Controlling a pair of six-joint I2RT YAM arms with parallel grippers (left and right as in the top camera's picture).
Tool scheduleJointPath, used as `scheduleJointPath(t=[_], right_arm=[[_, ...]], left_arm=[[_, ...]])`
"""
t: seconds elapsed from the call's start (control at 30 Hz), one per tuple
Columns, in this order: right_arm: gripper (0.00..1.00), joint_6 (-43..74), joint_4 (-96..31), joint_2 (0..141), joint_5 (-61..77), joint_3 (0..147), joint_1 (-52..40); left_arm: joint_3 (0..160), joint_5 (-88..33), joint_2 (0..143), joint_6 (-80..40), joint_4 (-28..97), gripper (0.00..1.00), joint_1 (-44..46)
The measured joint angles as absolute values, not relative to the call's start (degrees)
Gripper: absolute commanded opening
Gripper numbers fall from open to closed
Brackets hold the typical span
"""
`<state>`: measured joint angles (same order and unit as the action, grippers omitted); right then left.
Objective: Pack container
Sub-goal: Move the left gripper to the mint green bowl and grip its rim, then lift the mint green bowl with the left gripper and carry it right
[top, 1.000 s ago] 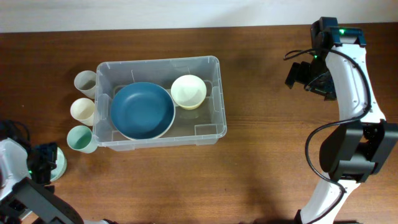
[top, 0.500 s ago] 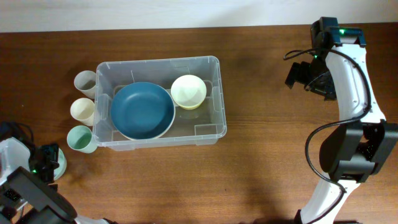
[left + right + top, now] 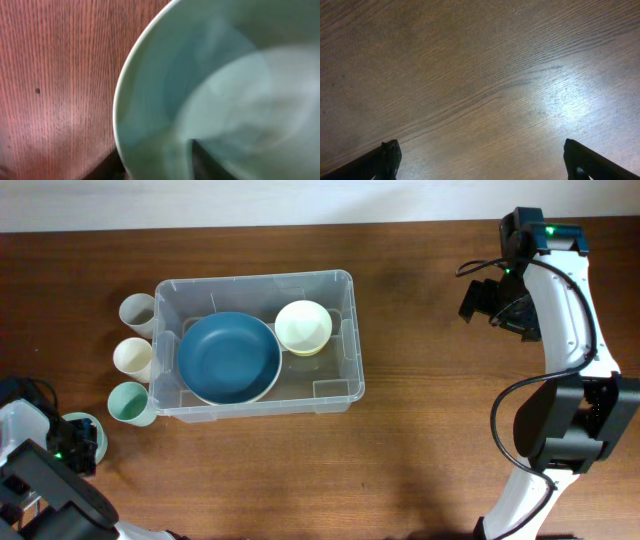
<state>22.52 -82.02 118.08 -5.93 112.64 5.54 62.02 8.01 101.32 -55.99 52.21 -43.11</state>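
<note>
The container (image 3: 345, 330), a clear plastic bin, stands left of the table's middle. It holds a large blue bowl (image 3: 228, 358) and a small cream bowl (image 3: 303, 326). At the front left corner my left gripper (image 3: 75, 442) sits over a pale green bowl (image 3: 88, 423), mostly covering it. The left wrist view is filled by that green bowl (image 3: 200, 75). There my left gripper (image 3: 157, 160) has one dark finger inside the rim and one outside, closing on the wall. My right gripper (image 3: 478, 300) hangs open at the far right, and in its wrist view my right gripper (image 3: 482, 160) has only bare wood between its fingers.
Three cups stand in a column against the bin's left wall: grey (image 3: 137, 311), cream (image 3: 133, 357) and pale green (image 3: 128, 402). The right arm's base (image 3: 443, 539) stands at the right edge. The table's back edge runs along the top.
My left gripper has moved down a little over the green bowl and its jaws have closed in on the rim. The right arm has not moved.
</note>
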Motion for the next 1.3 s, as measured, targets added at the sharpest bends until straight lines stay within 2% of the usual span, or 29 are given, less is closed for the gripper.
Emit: scheduleJointPath(t=[0.07,0.5,0.73,0.93,1.07,1.3], right_arm=[[0.99,22.5,-82.0,118.1,-5.9,112.6,5.5],[0.99,22.5,-82.0,118.1,-5.9,112.6,5.5],[0.99,22.5,-82.0,118.1,-5.9,112.6,5.5],[0.99,22.5,-82.0,118.1,-5.9,112.6,5.5],[0.99,22.5,-82.0,118.1,-5.9,112.6,5.5],[0.99,22.5,-82.0,118.1,-5.9,112.6,5.5]], left_arm=[[62.0,8.1,101.3,-56.2,52.1,0.01,-43.1],[64.2,7.3,100.6,-55.0,52.4,0.01,-44.1],[77.3,8.0,100.4,-51.8,60.1,0.01,-47.0],[93.6,6.7,95.9,-44.8,63.3,0.01,-45.7],[103.2,-1.2,91.0,-34.5,61.4,0.01,-40.6],[108.8,-12.0,85.2,-15.4,57.9,0.01,-17.2]])
